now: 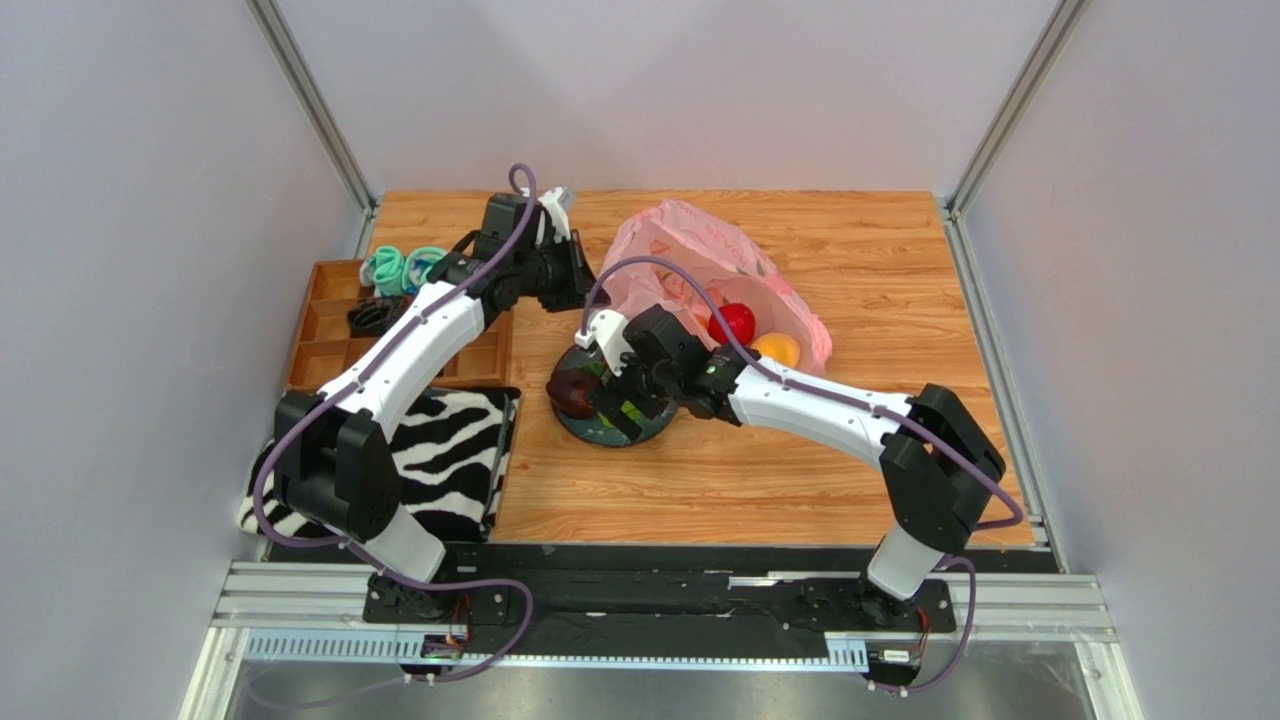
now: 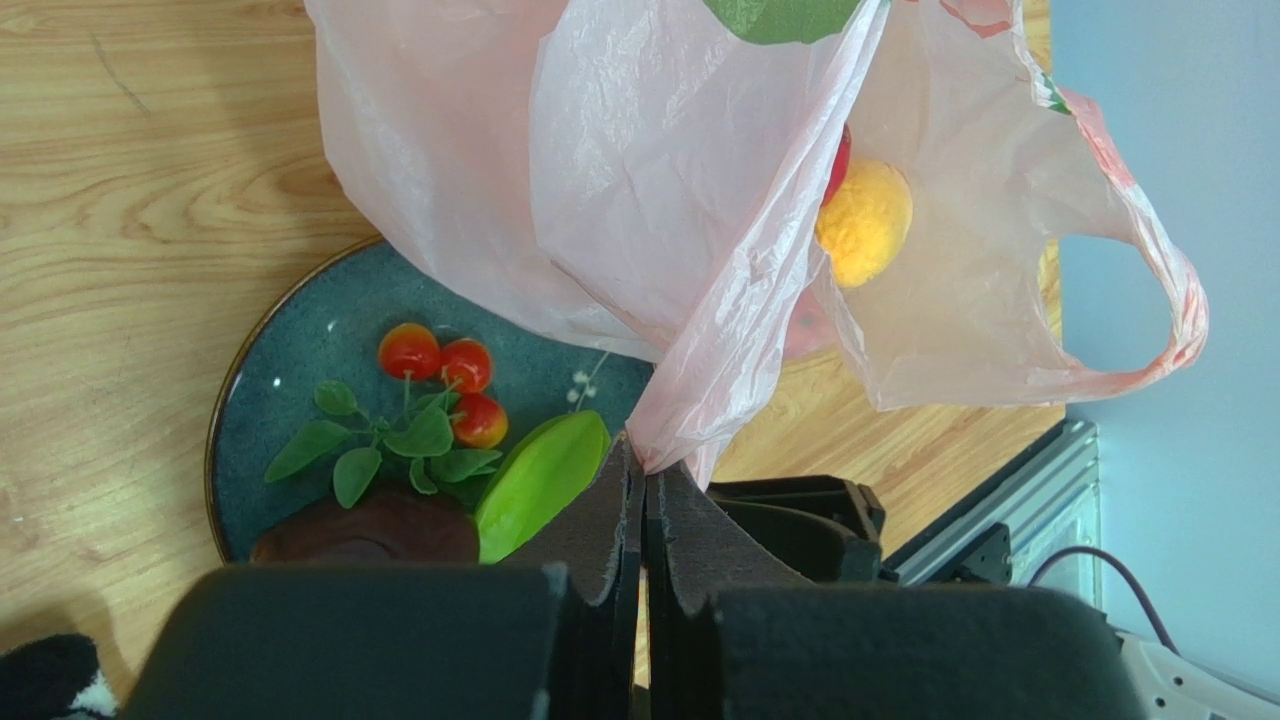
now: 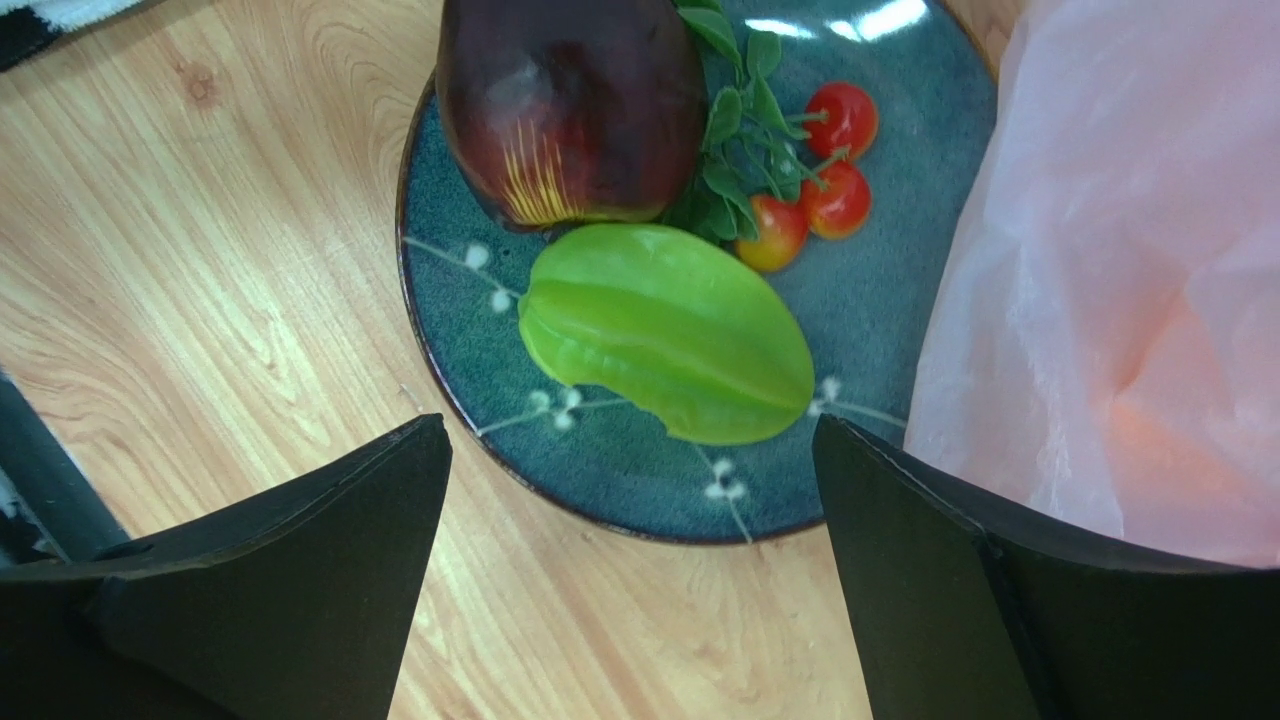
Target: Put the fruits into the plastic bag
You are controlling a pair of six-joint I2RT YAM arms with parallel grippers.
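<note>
The pink plastic bag [image 1: 684, 248] lies at the back middle of the table. My left gripper [image 2: 646, 473] is shut on a fold of the bag's rim [image 2: 661, 195] and holds the mouth up. Inside it lie a red apple [image 1: 733, 321] and a yellow-orange fruit [image 2: 863, 222]. In front of the bag, a dark blue-grey plate [image 3: 902, 315] holds a green oval fruit [image 3: 669, 330], a dark purple fruit [image 3: 571, 98] and red berries with green leaves [image 3: 819, 180]. Just above the plate's near edge my right gripper [image 3: 631, 435] stands open, with nothing between its fingers.
A wooden compartment tray [image 1: 323, 323] with teal items [image 1: 398, 267] stands at the left edge. A zebra-striped cloth [image 1: 451, 450] lies in front of it, left of the plate. The bag [image 3: 1127, 300] hangs close to my right gripper's right finger.
</note>
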